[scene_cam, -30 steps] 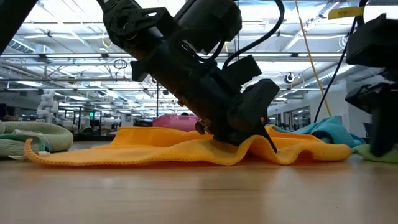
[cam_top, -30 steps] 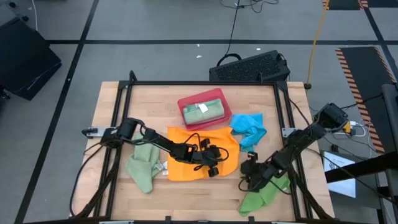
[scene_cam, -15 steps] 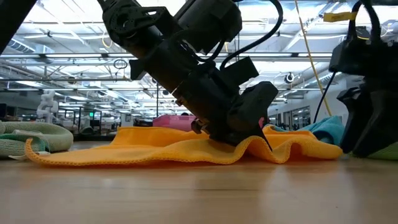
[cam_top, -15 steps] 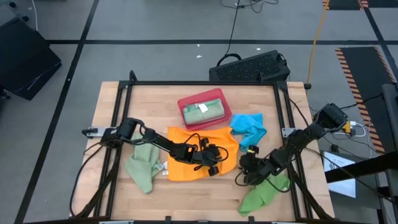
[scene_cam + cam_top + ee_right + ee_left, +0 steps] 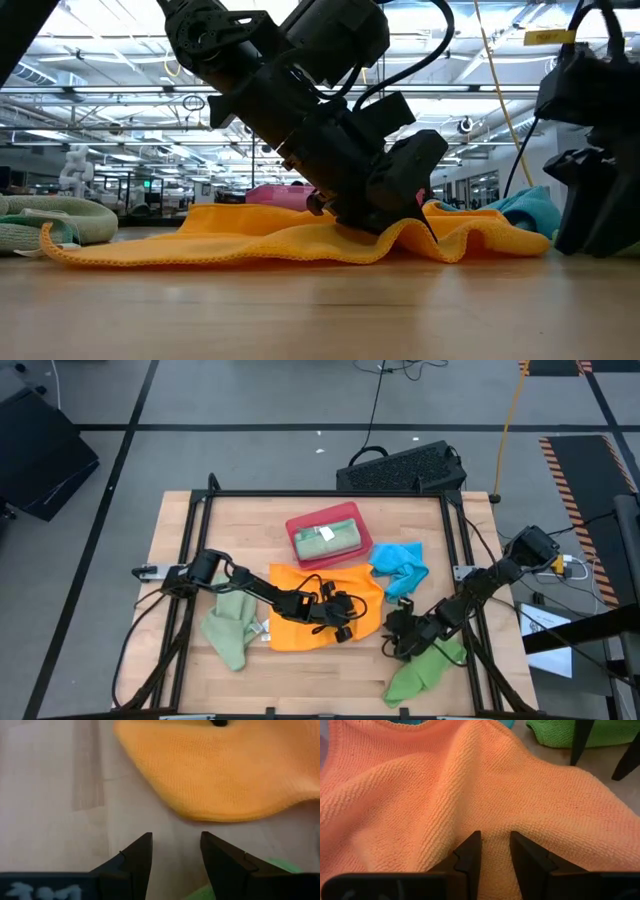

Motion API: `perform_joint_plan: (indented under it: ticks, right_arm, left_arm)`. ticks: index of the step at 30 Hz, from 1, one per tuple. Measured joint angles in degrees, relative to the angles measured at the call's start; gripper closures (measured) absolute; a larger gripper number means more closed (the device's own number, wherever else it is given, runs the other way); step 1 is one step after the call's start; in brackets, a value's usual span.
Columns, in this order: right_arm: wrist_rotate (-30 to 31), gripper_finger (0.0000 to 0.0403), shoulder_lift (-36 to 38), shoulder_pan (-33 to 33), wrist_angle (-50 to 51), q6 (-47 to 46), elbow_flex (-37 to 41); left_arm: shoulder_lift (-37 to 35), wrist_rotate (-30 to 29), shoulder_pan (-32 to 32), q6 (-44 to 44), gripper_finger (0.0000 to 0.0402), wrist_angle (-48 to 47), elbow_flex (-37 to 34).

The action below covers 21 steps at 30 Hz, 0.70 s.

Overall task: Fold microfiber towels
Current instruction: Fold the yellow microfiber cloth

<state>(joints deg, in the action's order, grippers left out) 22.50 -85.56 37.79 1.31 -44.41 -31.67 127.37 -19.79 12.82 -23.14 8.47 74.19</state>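
Grey floor [image 5: 250,400], black keyboard [image 5: 405,467], bright ceiling lights [image 5: 90,60], yellow cable [image 5: 512,400]

The spread towel [image 5: 315,603] lies in the middle of the table [image 5: 180,530]. The tray [image 5: 328,537] sits behind it. Another towel [image 5: 230,626] lies left of it.

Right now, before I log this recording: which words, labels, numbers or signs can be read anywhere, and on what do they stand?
No text here can be read.
Pale marks at the base of the right hand: blurred, unreadable.
Yellow tag hanging high in the low view: too small.
Paper sheet at the far right: print too small.
White tag in the red tray: too small.
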Motion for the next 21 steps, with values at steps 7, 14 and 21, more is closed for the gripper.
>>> perform_joint_plan:
  ticks: [7,14,21]
  right_arm:
    - [-0.50,0.0243,-0.11,-1.60,-5.48,2.83,1.02]
    - [-5.27,0.0243,-1.90,-4.89,-10.41,3.29,0.97]
    - [-4.33,0.0243,-2.42,-5.69,-14.05,5.26,0.97]
  left_arm:
    - [0.02,0.02,-0.02,-0.07,0.0293,0.25,-0.05]
    - [0.02,0.02,-0.03,-0.55,0.0293,0.69,-0.09]
    - [0.02,0.02,-0.04,-0.96,0.0293,0.62,-0.09]
